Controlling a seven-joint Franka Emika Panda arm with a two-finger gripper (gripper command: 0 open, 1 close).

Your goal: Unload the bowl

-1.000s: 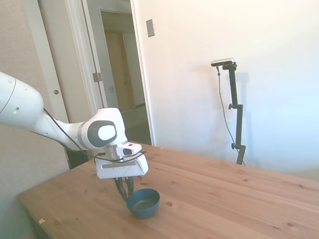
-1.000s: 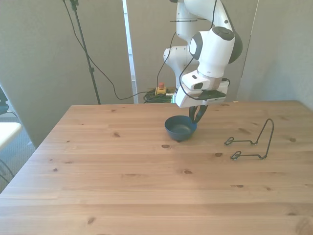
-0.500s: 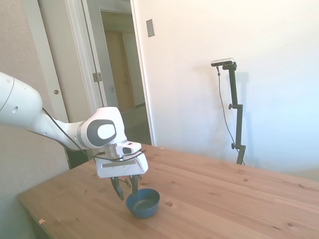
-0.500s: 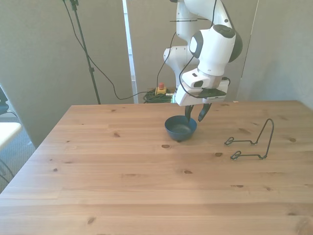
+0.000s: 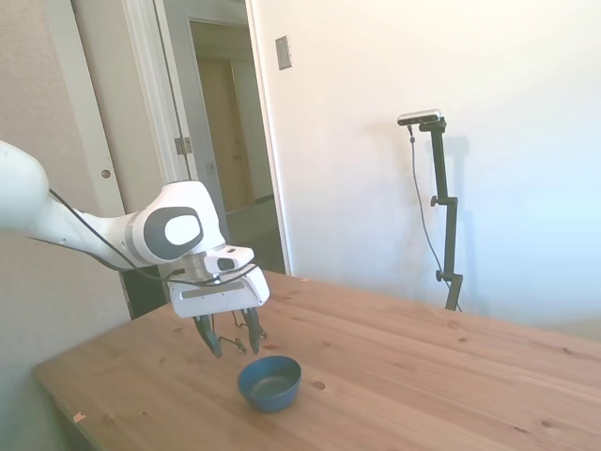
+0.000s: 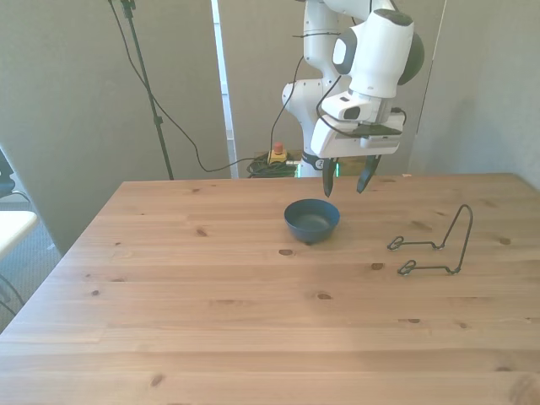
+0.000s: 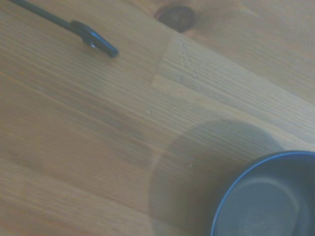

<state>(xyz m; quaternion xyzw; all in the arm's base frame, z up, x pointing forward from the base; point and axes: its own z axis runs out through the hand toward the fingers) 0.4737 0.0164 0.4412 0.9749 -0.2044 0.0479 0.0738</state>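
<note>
Front view shows the white two-finger gripper (image 6: 346,180) hanging in the air with its jaws spread wide and nothing between them; its dark fingertips (image 6: 327,186) point down, clear of everything. Just below it, and a little toward the front view's left, the small round dark blue bowl with a greyish inside (image 6: 311,219) sits upright on the pale wooden plank table (image 6: 253,321), apart from the gripper. From the side view the same gap is plain: the gripper (image 5: 230,340) hovers above the table, and the bowl (image 5: 269,381) rests on the boards beside and below it. The wrist view catches part of the bowl's rim (image 7: 266,196) and its soft shadow on the wood. Well apart from the bowl, toward the front view's right, a thin dark wire rack (image 6: 434,245) stands on the table.
</note>
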